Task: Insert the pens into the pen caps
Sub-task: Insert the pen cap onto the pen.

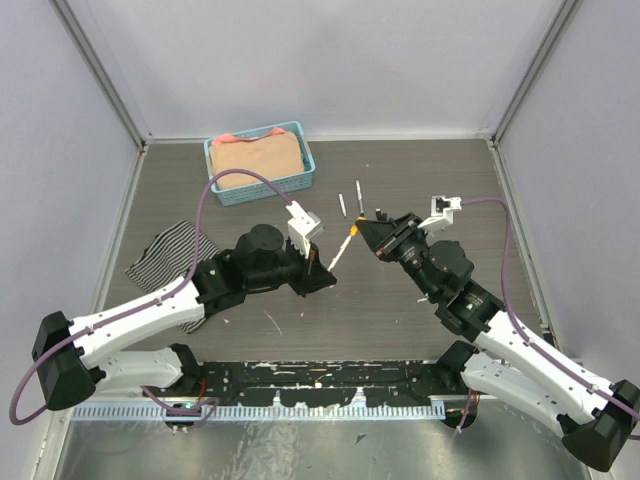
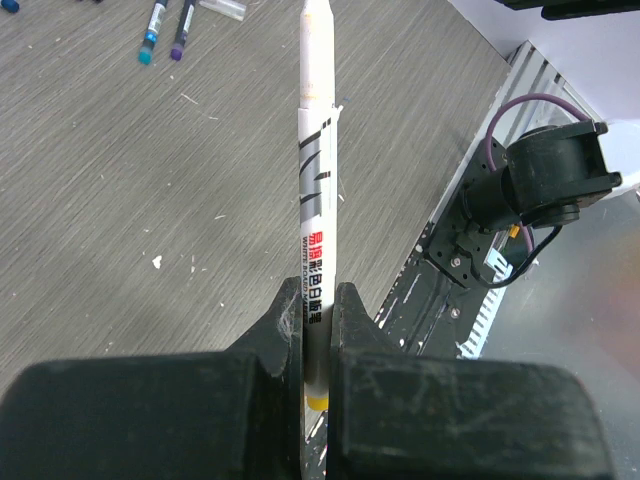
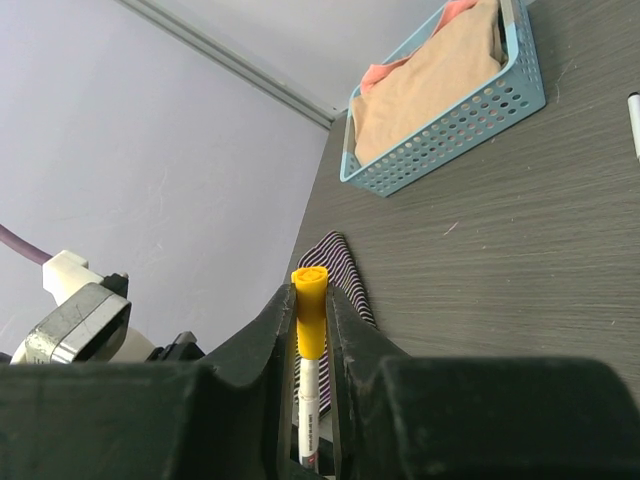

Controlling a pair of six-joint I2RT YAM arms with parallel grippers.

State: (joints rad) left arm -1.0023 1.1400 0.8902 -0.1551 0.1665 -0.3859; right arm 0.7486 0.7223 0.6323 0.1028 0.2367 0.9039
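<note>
Lettering on the thin white pen [image 2: 318, 180] reads "WHITE BOARD". My left gripper [image 2: 317, 305] pinches it; my right gripper [image 3: 310, 300] pinches its short yellow cap [image 3: 309, 335].

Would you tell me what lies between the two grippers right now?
A white pen bridges them in the top view: left gripper clamps its barrel, right gripper clamps the yellow cap on its end.

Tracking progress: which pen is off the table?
The pen clamped in the left pincer; the other pens lie loose on the table.
</note>
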